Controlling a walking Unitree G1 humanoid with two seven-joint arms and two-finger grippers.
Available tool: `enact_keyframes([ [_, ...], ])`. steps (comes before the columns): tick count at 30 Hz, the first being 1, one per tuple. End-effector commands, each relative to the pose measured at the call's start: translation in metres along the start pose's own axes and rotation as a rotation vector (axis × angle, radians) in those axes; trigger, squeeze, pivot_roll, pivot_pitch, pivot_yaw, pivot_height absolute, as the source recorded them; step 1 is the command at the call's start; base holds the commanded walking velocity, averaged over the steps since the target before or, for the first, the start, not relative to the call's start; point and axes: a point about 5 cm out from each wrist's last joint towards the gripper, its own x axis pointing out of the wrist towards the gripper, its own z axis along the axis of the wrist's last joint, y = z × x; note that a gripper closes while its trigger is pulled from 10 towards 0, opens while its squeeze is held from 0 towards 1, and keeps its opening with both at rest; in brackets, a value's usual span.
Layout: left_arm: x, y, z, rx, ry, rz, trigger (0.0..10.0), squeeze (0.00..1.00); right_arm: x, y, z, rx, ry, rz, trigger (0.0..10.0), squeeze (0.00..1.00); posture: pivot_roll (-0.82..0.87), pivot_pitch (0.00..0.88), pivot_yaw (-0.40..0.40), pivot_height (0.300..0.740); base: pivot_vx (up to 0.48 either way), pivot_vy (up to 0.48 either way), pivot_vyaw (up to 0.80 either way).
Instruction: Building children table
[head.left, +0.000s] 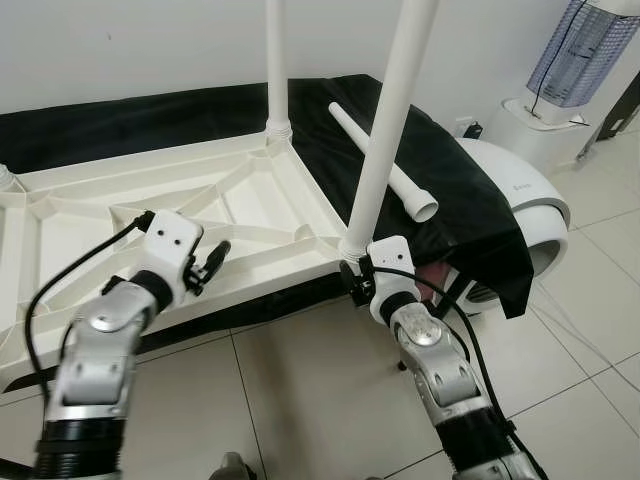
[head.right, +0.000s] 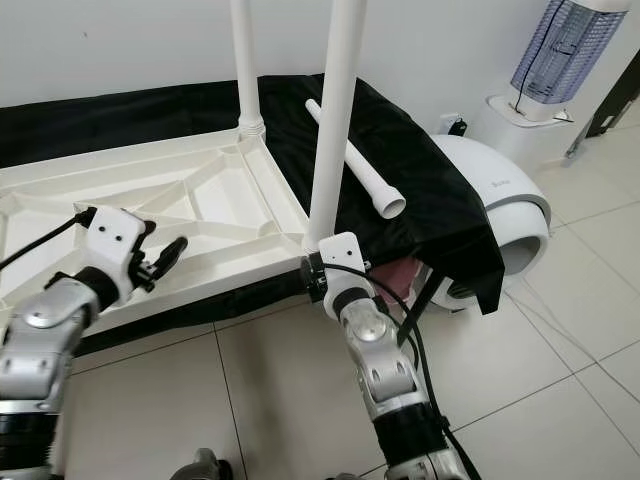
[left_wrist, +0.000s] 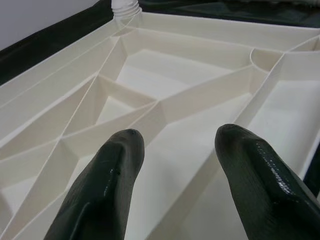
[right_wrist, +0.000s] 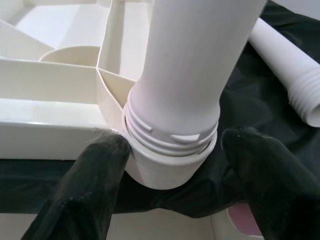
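Head views: we see the upturned white table (head.left: 250, 210) on a black cloth (head.left: 420, 170), near leg (head.left: 385, 150) upright in its corner socket, a loose leg (head.right: 355, 160) lying on the cloth.

Left wrist: left hand (left_wrist: 175, 165) spread open, empty, over the ribbed underside.

Right wrist: right hand (right_wrist: 172, 165) open, fingers (right_wrist: 100, 175) straddling the leg's threaded base, one touching the socket.
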Motion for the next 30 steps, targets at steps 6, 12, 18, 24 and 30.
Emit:
enact_keyframes([
  [6, -0.004, -0.011, 0.003, -0.038, -0.012, -0.065, 10.0, 0.0, 0.029, -0.015, -0.005, -0.053, 0.129, -0.062, 10.0, 0.0, 0.11, 0.074, -0.085, 0.74, 0.0, 0.0, 0.0],
  [12, -0.002, -0.016, 0.009, -0.054, -0.034, -0.081, 10.0, 0.0, 0.05, -0.019, 0.006, -0.058, 0.155, -0.07, 10.0, 0.0, 0.12, 0.087, -0.084, 0.74, 0.0, 0.0, 0.0],
  [18, -0.002, -0.021, 0.02, -0.085, -0.07, -0.103, 10.0, 0.0, 0.074, -0.043, 0.044, -0.059, 0.101, -0.185, 10.0, 0.0, 0.15, 0.097, -0.086, 0.74, 0.0, 0.0, 0.0],
  [24, -0.003, 0.016, 0.02, -0.089, -0.028, 0.173, 10.0, 0.0, 0.074, -0.052, 0.063, 0.028, -0.01, -0.202, 10.0, 0.0, 0.15, 0.097, -0.089, 0.74, 0.0, 0.0, 0.0],
  [30, -0.006, 0.032, 0.017, -0.068, 0.002, 0.264, 10.0, 0.0, 0.072, -0.047, 0.063, 0.042, -0.042, -0.174, 10.0, 0.0, 0.15, 0.095, -0.084, 0.74, 0.0, 0.0, 0.0],
])
